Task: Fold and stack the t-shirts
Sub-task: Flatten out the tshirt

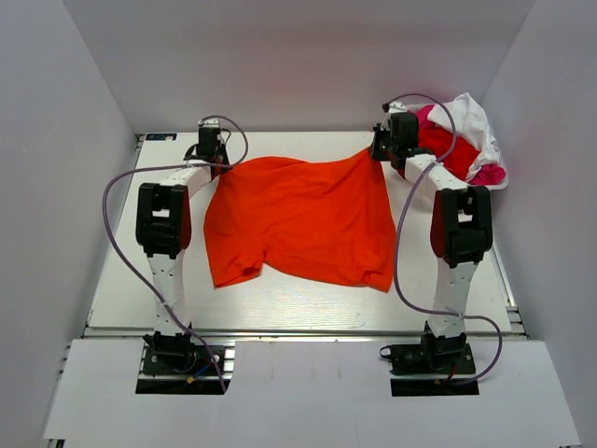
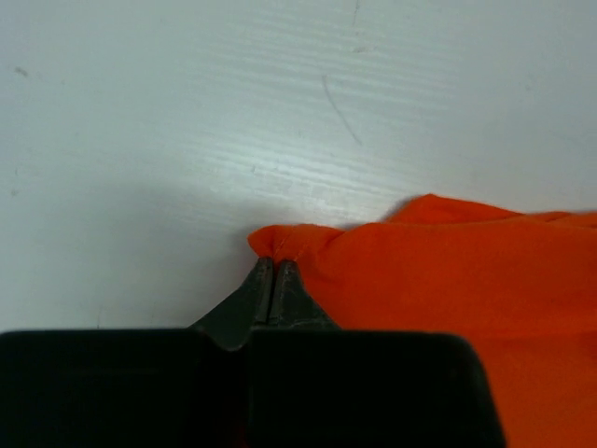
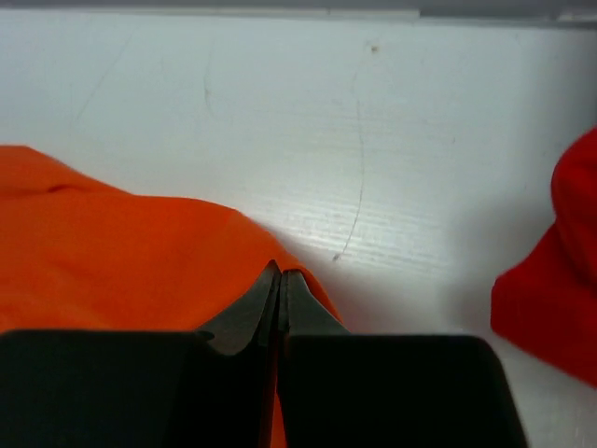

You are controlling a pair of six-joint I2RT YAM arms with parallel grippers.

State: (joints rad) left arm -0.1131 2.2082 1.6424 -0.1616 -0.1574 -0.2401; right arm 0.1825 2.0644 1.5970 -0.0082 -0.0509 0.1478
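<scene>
The orange t-shirt [image 1: 303, 219] lies spread across the white desk [image 1: 308, 303]. The left fingers [image 2: 247, 303] are clamped on its far-left corner and the right fingers [image 3: 252, 313] on its far-right corner. A heap of t-shirts [image 1: 462, 140], red, pink and white, sits at the desk's far right corner.

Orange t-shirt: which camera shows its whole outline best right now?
The top external view: the whole orange t-shirt shows, spread out, far corners pinched by the left fingers and right fingers. Each wrist view shows only part of the t-shirt, around its own pinched corner.
</scene>
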